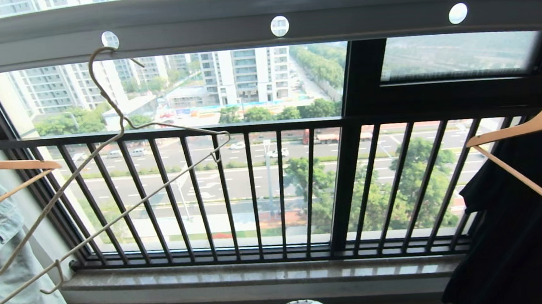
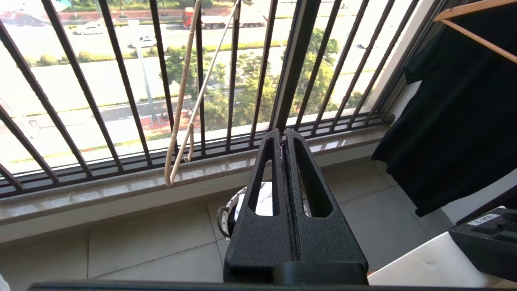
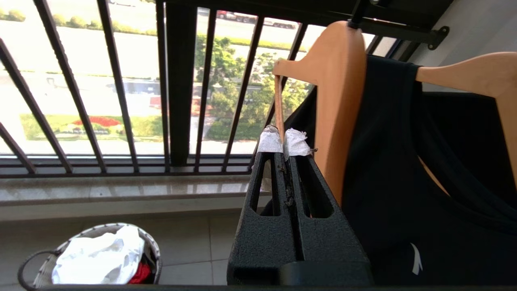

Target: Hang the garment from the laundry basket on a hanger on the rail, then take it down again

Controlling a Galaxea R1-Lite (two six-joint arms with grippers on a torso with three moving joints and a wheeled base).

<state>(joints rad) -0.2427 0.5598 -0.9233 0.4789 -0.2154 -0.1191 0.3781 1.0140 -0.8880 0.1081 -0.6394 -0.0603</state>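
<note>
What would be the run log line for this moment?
garment: in laundry basket | hanger: empty on rail | left claw: shut | right claw: shut

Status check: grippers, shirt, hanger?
Left gripper, right gripper shut, empty. White T-shirt in round woven basket. Beige wire hanger bare on grey rail.

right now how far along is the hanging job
Done, from this moment alone: nothing clearly. The T-shirt lies in the basket; the wire hanger hangs bare on the rail. In hand: nothing, left gripper and right gripper both shut, empty. Left: hanging, then taking down.
</note>
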